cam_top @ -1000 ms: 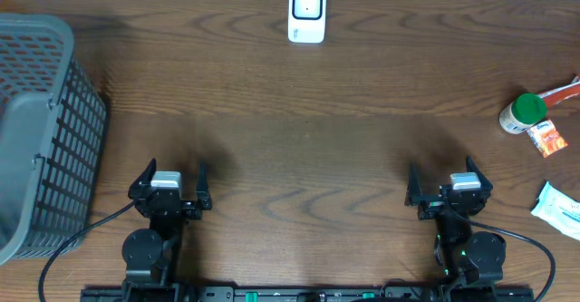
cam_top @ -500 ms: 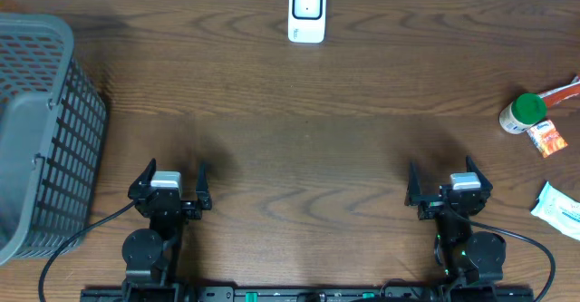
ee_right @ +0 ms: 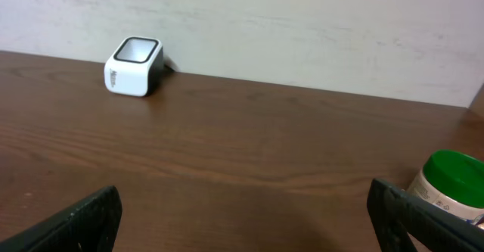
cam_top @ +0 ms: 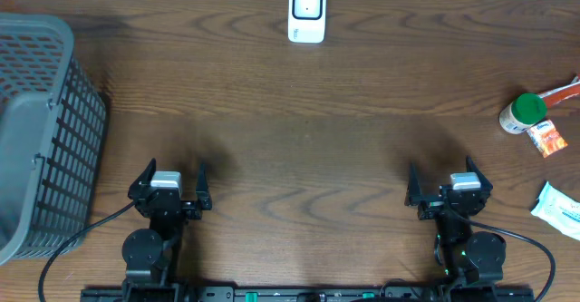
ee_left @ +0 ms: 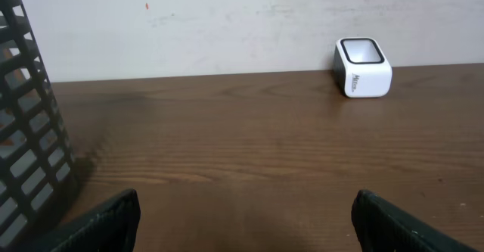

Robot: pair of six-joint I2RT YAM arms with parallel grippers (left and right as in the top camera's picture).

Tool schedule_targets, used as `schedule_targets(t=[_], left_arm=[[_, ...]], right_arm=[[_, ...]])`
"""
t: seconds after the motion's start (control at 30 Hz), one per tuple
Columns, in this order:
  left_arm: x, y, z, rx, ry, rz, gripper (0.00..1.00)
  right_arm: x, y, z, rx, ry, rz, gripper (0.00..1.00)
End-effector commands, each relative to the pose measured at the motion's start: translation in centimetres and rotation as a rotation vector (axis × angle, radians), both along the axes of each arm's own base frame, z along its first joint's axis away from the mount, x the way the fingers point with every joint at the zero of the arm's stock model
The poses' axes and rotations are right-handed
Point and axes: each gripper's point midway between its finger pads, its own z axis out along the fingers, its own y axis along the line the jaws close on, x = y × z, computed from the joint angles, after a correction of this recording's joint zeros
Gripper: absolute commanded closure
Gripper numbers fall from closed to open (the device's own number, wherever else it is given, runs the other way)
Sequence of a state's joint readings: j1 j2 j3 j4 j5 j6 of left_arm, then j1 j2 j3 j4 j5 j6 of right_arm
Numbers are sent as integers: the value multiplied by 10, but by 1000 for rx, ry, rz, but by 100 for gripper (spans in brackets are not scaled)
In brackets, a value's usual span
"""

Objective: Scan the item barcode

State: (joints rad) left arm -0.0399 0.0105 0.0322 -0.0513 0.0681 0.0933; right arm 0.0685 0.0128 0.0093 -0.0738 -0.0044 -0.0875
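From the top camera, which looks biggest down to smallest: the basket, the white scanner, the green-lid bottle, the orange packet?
1. basket, by far the largest.
2. white scanner, then green-lid bottle.
3. orange packet, smallest.

Basket [cam_top: 77,148] left, scanner [cam_top: 307,13] rear-ctr (jar [cam_top: 523,113] right).

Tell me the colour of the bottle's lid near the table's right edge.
Green lid, clearest in the overhead view.

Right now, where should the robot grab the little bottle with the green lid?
I'd say around the white body just under the lid of the green-lidded bottle, coming level from the table's middle with the open right gripper. It stands upright, and an orange packet crowds its right side.
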Motion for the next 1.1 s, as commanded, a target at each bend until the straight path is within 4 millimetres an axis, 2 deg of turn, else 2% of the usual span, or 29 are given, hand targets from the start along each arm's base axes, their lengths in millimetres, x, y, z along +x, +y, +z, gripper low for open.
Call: schedule_targets(t=[0.0, 1.07], left_arm=[[0, 3, -16, 1, 36, 13, 11], [0, 3, -16, 1, 36, 13, 11]], right_arm=[[0, -2, -1, 12, -1, -9, 1], [0, -2, -1, 12, -1, -10, 1]])
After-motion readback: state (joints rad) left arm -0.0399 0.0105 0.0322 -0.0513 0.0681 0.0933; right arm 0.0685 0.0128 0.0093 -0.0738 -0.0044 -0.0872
